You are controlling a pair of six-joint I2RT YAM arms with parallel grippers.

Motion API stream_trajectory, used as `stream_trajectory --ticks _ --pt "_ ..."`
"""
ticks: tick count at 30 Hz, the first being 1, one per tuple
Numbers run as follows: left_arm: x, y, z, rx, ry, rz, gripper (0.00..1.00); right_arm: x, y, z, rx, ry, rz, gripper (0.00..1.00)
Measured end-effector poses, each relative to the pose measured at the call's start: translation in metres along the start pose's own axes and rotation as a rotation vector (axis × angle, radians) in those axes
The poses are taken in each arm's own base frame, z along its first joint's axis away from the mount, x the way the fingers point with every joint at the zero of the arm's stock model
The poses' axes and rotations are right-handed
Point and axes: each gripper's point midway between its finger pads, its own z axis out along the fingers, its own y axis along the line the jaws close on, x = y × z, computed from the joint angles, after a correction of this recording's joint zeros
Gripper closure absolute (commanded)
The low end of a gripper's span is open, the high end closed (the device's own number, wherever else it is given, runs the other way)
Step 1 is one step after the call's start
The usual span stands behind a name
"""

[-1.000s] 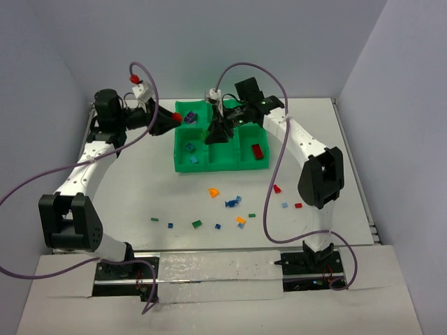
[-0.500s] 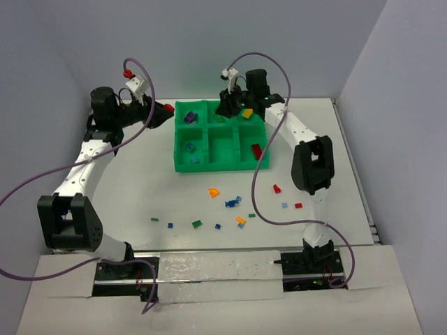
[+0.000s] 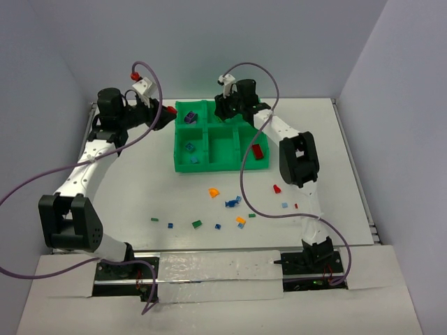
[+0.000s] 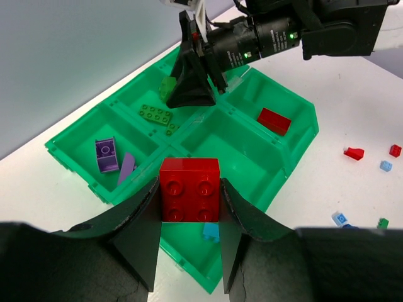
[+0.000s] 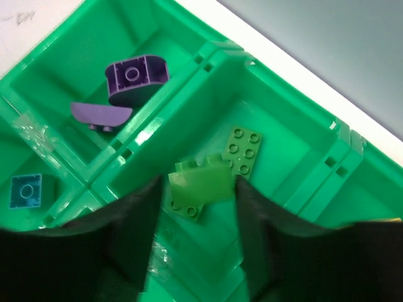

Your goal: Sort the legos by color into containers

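Note:
The bright green tray of containers point(image 3: 218, 167) stands at the back middle of the table. My left gripper point(image 4: 189, 195) is shut on a red two-by-two lego point(image 4: 189, 182) and hovers at the tray's left rim point(image 3: 170, 111). My right gripper point(image 5: 197, 180) reaches into the back-middle compartment point(image 3: 225, 110). A light green lego point(image 5: 204, 185) lies tilted between its fingers; a gap shows on the left side, so the jaws stand open. A green plate point(image 5: 244, 150) lies beside it.
Purple pieces point(image 3: 189, 117) sit in the back-left compartment, blue ones point(image 3: 190, 149) in the front-left, a red brick point(image 3: 257, 151) in the front-right. Loose legos lie on the table in front of the tray: orange point(image 3: 214, 191), blue point(image 3: 231, 203), red point(image 3: 276, 188), green point(image 3: 198, 224).
My right arm has swung from the tray's middle to the back-middle compartment and its jaws have widened around the light green lego. The left gripper has barely shifted, still holding the red lego.

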Motion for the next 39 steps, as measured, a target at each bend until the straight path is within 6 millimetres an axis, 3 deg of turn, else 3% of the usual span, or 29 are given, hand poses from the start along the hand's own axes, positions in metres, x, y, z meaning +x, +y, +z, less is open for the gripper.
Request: stream_trajectory --ticks 5,11,14,20,23,26,31,39 --pt "0.004 -0.002 0.003 0.009 0.014 0.022 0.94 -0.014 -0.001 0.000 0.010 -0.032 -0.002 0.18" --pt "0.012 -0.004 0.005 0.041 0.014 0.091 0.92 -0.023 0.007 -0.010 -0.042 -0.049 0.039 0.16" --pt "0.028 -0.010 0.006 0.067 0.020 0.151 0.92 -0.038 0.033 -0.039 -0.172 -0.060 0.137 0.10" --pt "0.050 -0.034 0.018 0.141 0.039 0.312 0.91 -0.130 0.076 -0.129 -0.439 -0.198 0.283 0.06" --pt "0.051 -0.046 0.025 0.173 0.032 0.377 0.91 -0.154 0.103 -0.160 -0.543 -0.212 0.298 0.06" --pt "0.047 -0.052 0.030 0.186 0.018 0.422 0.91 -0.152 0.132 -0.165 -0.617 -0.161 0.307 0.06" --pt "0.045 -0.057 0.034 0.188 0.011 0.457 0.88 -0.119 0.164 -0.153 -0.681 -0.015 0.380 0.06" --pt "0.041 -0.070 0.041 0.201 0.001 0.491 0.85 -0.078 0.182 -0.146 -0.700 0.139 0.406 0.09"
